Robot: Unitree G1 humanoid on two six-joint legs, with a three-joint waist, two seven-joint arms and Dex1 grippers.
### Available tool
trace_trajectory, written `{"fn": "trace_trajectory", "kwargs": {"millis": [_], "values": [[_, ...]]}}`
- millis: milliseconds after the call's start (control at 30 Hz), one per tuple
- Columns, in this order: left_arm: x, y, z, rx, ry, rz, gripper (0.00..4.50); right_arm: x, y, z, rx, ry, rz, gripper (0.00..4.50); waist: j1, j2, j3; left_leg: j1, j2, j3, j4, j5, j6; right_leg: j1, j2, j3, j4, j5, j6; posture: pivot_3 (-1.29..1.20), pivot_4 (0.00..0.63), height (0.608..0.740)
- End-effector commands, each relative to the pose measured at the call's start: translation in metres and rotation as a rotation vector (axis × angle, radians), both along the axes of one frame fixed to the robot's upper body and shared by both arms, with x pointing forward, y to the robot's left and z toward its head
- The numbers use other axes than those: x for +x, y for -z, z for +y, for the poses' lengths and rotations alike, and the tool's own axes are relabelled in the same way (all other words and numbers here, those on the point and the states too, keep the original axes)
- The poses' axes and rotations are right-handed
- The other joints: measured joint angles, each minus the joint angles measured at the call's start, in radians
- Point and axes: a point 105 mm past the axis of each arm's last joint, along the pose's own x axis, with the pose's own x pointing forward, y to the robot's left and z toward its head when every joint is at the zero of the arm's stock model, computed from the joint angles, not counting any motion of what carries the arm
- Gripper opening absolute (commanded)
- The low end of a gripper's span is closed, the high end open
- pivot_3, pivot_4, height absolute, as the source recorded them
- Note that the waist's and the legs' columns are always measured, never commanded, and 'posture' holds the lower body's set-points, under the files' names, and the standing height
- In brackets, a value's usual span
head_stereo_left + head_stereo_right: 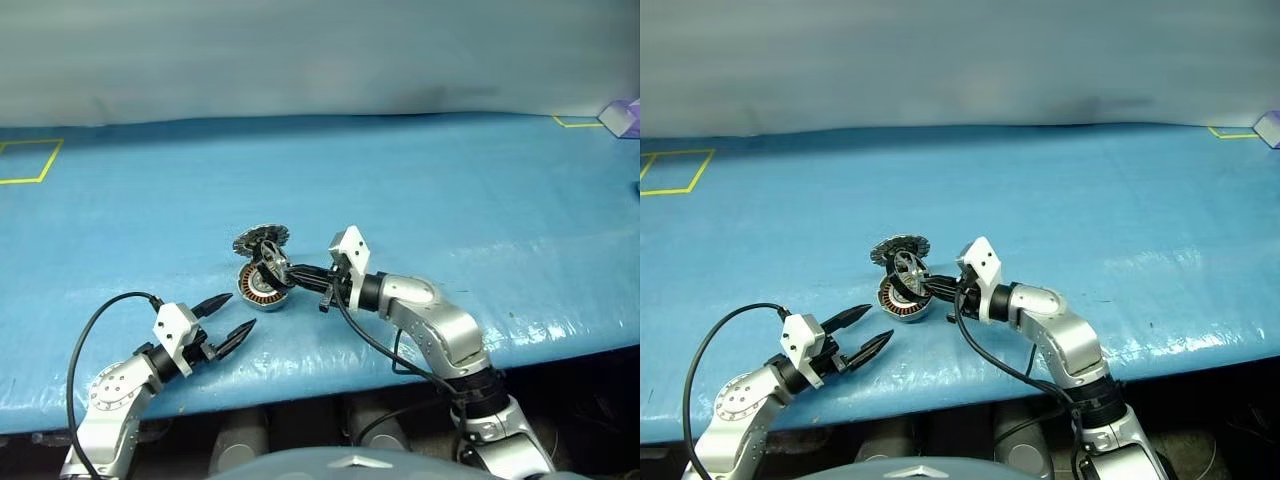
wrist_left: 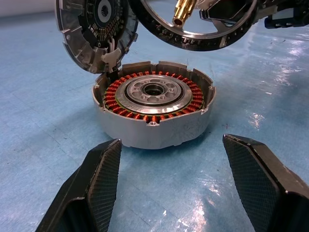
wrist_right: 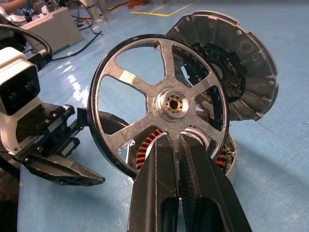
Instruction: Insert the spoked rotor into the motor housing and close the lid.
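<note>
The motor housing (image 2: 154, 108) stands on the blue table with its copper windings facing up. The lid (image 2: 94, 34), a notched dark disc, stands tilted at the housing's far rim. My right gripper (image 3: 179, 159) is shut on a spoke of the spoked rotor (image 3: 159, 104) and holds it on edge, just above the housing (image 1: 262, 287) and in front of the lid (image 1: 260, 238). Close in front of the housing, my left gripper (image 1: 228, 320) stands open, with nothing between its fingers (image 2: 91, 193).
The blue table (image 1: 450, 200) stretches wide around the parts. Yellow tape marks lie at the back left (image 1: 25, 160) and back right (image 1: 575, 122), beside a purple object (image 1: 622, 115). The table's front edge runs nearer to me than both wrists.
</note>
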Motion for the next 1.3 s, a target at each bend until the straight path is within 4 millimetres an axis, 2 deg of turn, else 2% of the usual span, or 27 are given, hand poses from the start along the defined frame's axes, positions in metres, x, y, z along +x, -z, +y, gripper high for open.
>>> {"fn": "trace_trajectory", "kwargs": {"millis": [33, 267, 767, 1033, 1300], "values": [[0.0, -0.006, -0.002, -0.005, 0.003, -0.03, 3.67, 0.005, -0.006, 0.006, 0.002, -0.009, -0.044, 0.01, 0.0, 0.0, 0.0, 0.0, 0.0, 0.0, 0.0, 0.0, 0.0, 0.0, 0.0, 0.0, 0.0, 0.0, 0.0, 0.0, 0.15, 0.74], [-0.002, -0.008, -0.003, -0.015, 0.015, -0.04, 3.67, 0.009, 0.004, 0.007, -0.05, -0.007, -0.052, 0.01, 0.0, 0.0, 0.0, 0.0, 0.0, 0.0, 0.0, 0.0, 0.0, 0.0, 0.0, 0.0, 0.0, 0.0, 0.0, 0.0, 0.15, 0.74], [-0.001, -0.006, -0.004, -0.017, 0.014, -0.054, 3.67, 0.015, 0.01, 0.011, -0.089, -0.013, -0.07, 0.01, -0.001, 0.0, 0.0, 0.0, 0.0, 0.0, 0.0, 0.0, 0.0, 0.0, 0.0, 0.0, 0.0, 0.0, 0.0, 0.0, 0.15, 0.74], [-0.001, -0.005, -0.002, -0.012, -0.002, -0.055, 3.67, 0.016, 0.023, 0.009, -0.196, -0.018, -0.107, 0.01, -0.002, 0.0, 0.0, 0.001, 0.0, 0.0, 0.0, 0.0, 0.0, 0.0, 0.0, 0.0, 0.001, 0.0, 0.0, 0.0, 0.15, 0.74], [-0.002, -0.003, -0.001, -0.006, -0.015, -0.053, 3.67, 0.015, 0.021, 0.009, -0.214, -0.039, -0.141, 0.01, -0.001, 0.0, 0.0, 0.001, 0.0, 0.0, 0.0, 0.0, 0.0, 0.001, 0.0, 0.0, 0.001, 0.0, 0.0, 0.0, 0.15, 0.74]]}}
